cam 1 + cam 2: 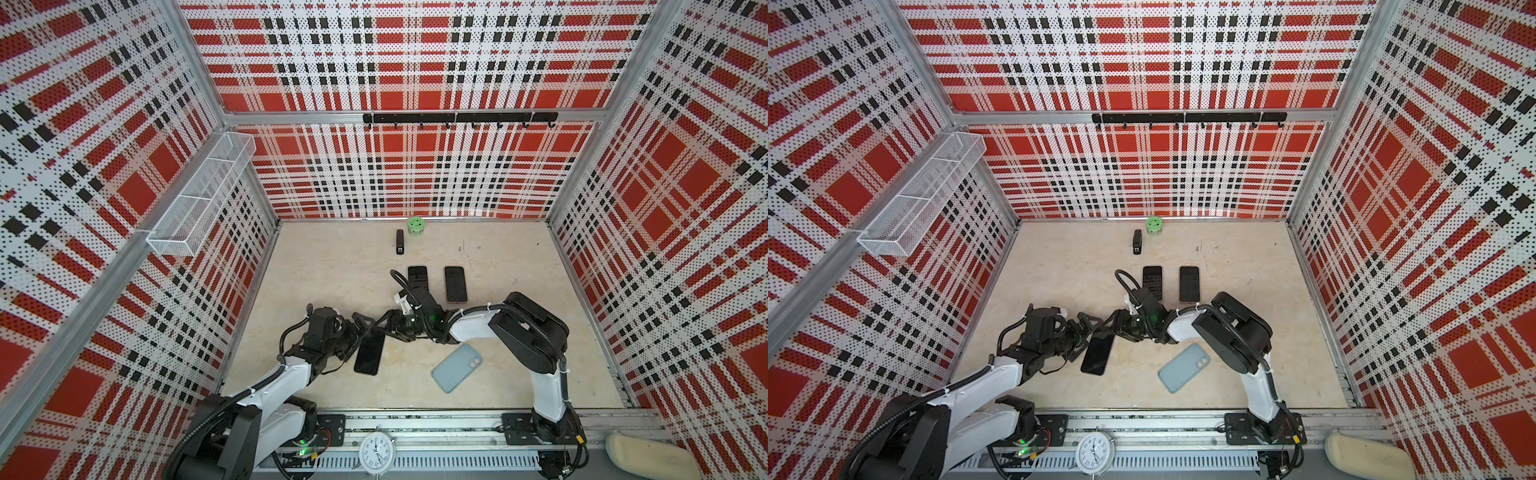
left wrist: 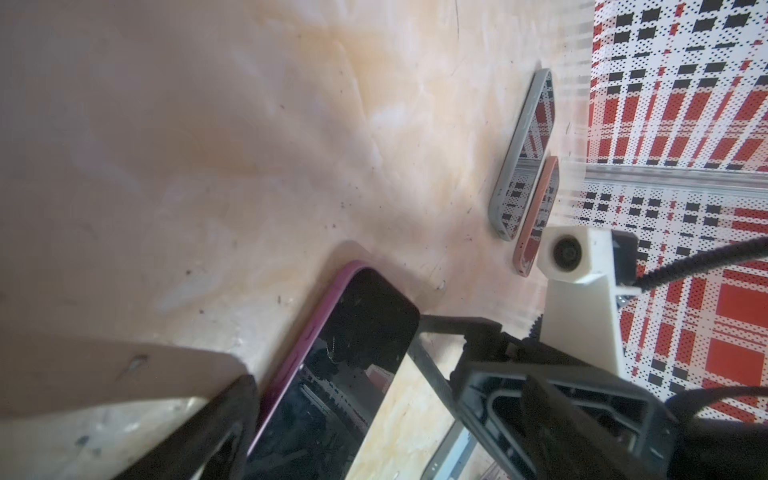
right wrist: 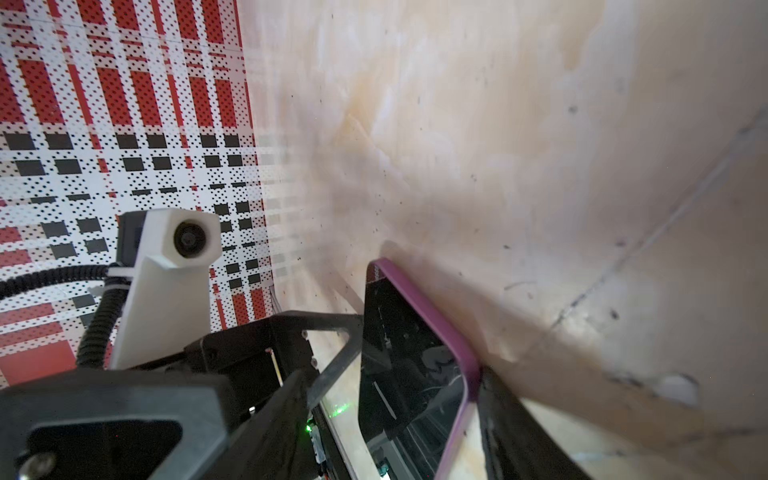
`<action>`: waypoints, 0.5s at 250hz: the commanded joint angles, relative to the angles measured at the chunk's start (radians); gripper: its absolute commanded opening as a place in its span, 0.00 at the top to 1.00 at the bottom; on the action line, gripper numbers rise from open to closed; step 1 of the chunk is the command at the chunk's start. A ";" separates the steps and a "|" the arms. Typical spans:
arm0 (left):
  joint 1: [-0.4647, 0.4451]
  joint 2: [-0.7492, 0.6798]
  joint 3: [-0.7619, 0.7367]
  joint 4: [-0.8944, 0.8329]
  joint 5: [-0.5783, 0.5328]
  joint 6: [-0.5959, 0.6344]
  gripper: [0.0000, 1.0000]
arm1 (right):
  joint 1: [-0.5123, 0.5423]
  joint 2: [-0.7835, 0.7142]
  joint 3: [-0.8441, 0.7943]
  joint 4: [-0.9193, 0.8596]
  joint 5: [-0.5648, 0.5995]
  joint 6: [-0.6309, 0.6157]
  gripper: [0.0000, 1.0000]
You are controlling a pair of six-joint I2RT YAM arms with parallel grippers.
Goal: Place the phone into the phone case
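Arms meet low: left pincer spread wide, right pincer closing.

I see the phone flat on the table, left gripper at its left edge, right gripper at its far end. The phone case lies to its right, apart. Behind them, a second phone and a third phone lie side by side. Farther back is a stapler, with a tub just right of it.

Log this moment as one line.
phone: lying flat | left hand: open, beside phone | right hand: at phone end | case: apart
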 commanded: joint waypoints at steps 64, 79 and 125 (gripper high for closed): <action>-0.098 -0.003 -0.028 0.125 -0.006 -0.114 0.00 | 0.007 0.045 -0.060 0.200 -0.029 0.082 0.39; -0.098 0.001 -0.032 0.140 -0.010 -0.116 0.01 | 0.008 0.037 -0.071 0.212 -0.034 0.080 0.41; -0.099 0.024 -0.039 0.187 -0.023 -0.132 0.00 | 0.006 0.010 -0.107 0.254 -0.052 0.067 0.58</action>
